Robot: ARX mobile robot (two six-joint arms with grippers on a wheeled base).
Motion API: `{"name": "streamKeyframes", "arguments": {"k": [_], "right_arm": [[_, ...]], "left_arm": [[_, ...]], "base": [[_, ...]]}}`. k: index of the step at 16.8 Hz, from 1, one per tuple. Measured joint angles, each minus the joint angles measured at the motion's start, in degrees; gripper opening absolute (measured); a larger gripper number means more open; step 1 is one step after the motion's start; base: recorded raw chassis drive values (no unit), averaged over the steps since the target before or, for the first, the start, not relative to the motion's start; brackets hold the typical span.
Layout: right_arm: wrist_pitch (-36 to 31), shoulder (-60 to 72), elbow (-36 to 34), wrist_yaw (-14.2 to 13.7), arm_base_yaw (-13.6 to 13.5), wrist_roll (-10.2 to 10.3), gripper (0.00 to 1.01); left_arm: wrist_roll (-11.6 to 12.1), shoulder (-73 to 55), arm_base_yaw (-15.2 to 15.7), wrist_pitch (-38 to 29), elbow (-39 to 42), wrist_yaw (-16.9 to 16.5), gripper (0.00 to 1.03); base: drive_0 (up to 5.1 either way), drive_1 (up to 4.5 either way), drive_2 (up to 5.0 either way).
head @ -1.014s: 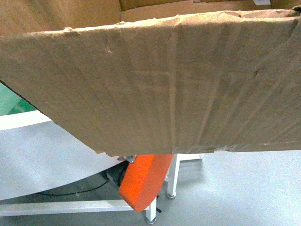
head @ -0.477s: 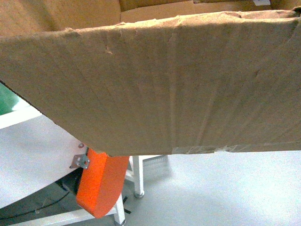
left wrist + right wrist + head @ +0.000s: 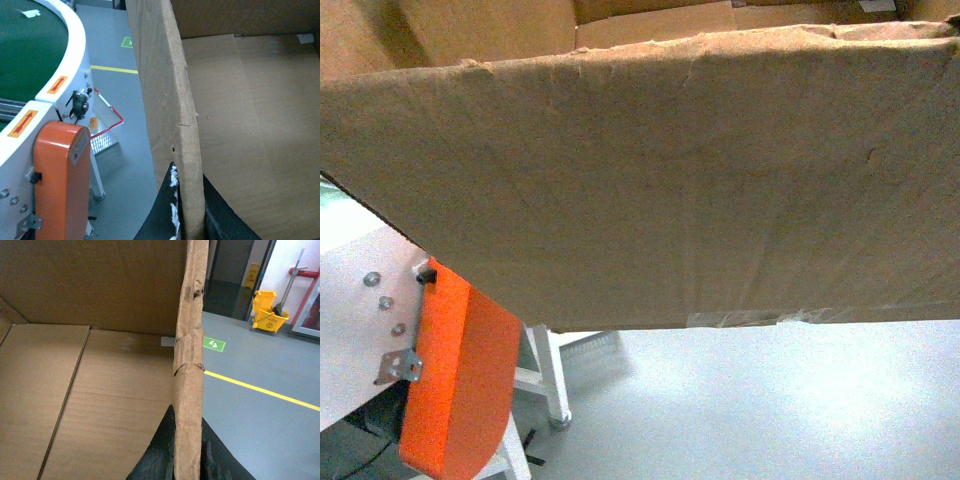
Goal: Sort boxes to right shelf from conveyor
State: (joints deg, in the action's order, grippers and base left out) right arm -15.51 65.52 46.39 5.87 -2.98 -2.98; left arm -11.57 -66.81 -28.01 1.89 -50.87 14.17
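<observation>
Left pincer (image 3: 187, 220) clamped on the box (image 3: 650, 180) left wall's ragged top edge; right pincer (image 3: 187, 460) clamped on its right wall. Box is tilted, clear of the conveyor (image 3: 30, 75), with bare grey floor (image 3: 770, 400) beneath.

Carton (image 3: 670, 180): plain brown corrugated cardboard with faint vertical fluting lines, filling most of the head view; clear glossy tape (image 3: 760, 319) along its lower edge. A small white sticker (image 3: 168, 341) lies inside, centre of the right wrist view.

Conveyor (image 3: 30, 60): dark green belt with white rim, upper left of the left wrist view; the rim bears orange labels with red arrows (image 3: 22, 123). Housing (image 3: 60, 180): bright orange, lower left.

Floor (image 3: 260, 425): grey, crossed by a yellow line (image 3: 260, 390); a green square marker with white symbols (image 3: 214, 344) lies on it. Mop bucket (image 3: 267, 310): yellow, upper right. Gripper fingers (image 3: 160, 455): black.
</observation>
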Motion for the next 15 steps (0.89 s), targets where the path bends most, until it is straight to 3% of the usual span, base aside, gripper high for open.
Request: {"name": "streamKeyframes", "arguments": {"k": [15], "right_arm": [[0.0, 0.0, 0.0, 0.0, 0.0, 0.0, 0.04]], "left_arm": [[0.0, 0.0, 0.0, 0.0, 0.0, 0.0, 0.02]], "base": [[-1.6, -1.58, -1.6]]}}
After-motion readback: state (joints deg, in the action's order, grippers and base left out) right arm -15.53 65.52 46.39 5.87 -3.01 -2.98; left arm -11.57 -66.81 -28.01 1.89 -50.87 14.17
